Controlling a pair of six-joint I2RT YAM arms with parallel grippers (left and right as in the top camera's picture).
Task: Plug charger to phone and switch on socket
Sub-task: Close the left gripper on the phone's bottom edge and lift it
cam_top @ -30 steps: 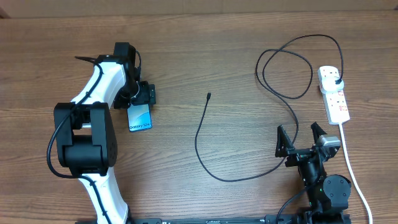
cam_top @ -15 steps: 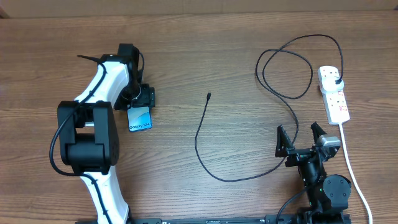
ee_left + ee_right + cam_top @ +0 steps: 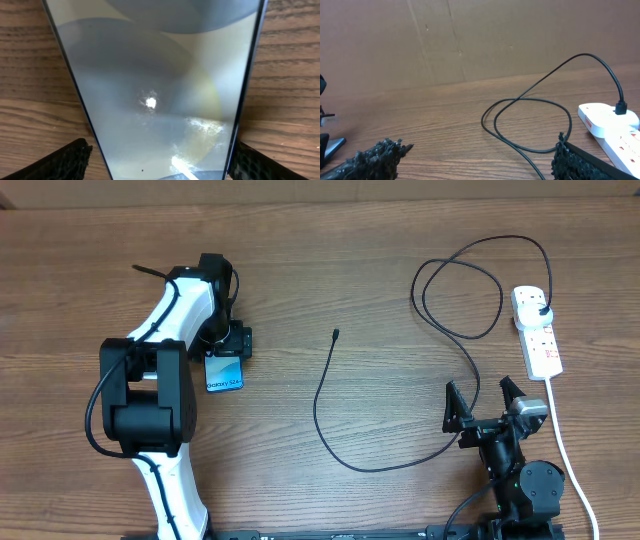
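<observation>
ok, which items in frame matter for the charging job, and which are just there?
Job items: phone; charger; socket.
Just there: wooden table; cardboard backdrop.

Status: left arm (image 3: 165, 320) was stretched out from its base, wrist tipped down. The left gripper (image 3: 228, 345) sat low with fingers (image 3: 70, 161) spread wide, and pad contact was unclear in the wrist view. The right arm (image 3: 528, 480) was folded by its base, right gripper (image 3: 480, 398) fully open and roughly level.
</observation>
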